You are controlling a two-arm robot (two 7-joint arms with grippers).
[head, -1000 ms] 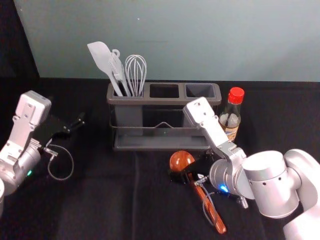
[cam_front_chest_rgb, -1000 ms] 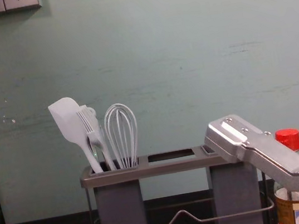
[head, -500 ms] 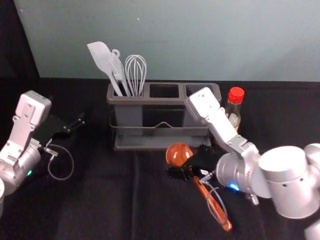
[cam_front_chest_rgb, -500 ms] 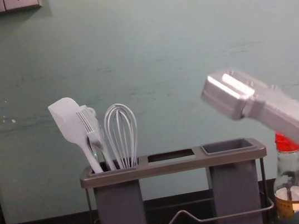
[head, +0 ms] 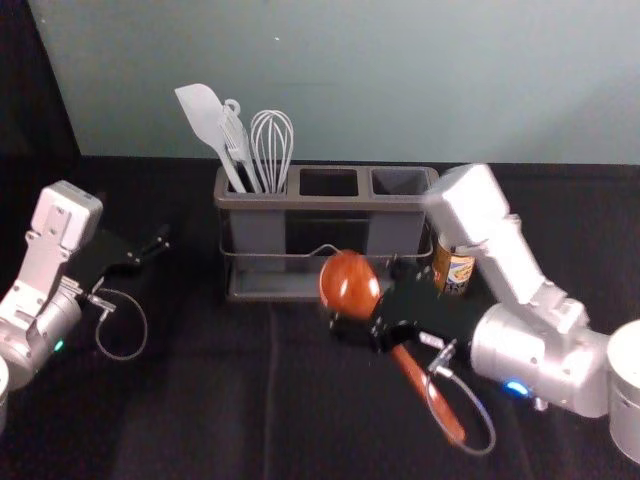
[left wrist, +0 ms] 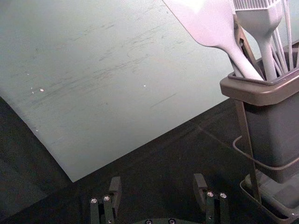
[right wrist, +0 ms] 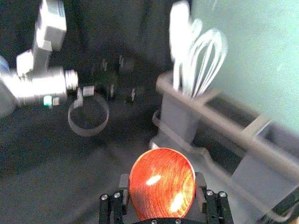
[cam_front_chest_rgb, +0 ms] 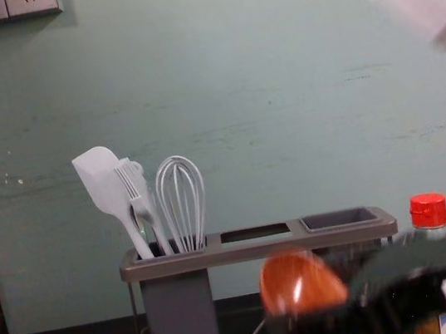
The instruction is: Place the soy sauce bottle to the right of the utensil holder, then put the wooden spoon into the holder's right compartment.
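reddish wooden spoon (head: 348,285) is hanging before the utensil holder (head: 330,203), the right tool (head: 375,300) clamping it near its bowl. the soy sauce bottle (head: 448,262) is standing just right of the holder; the right arm (head: 530,350) is hiding its cap (cam_front_chest_rgb: 428,210) in the head view, its label (head: 459,273) showing unreadable print. the left tool (head: 152,247) is idling at left, fingers (left wrist: 115,191) apart.

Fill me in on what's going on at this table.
The robot's right claw is gripping the wooden spoon just below its bowl, in the air in front of the utensil holder. The spoon is not yet in the right compartment. The soy sauce bottle already stands to the holder's right. The left claw is parked open off to the left.
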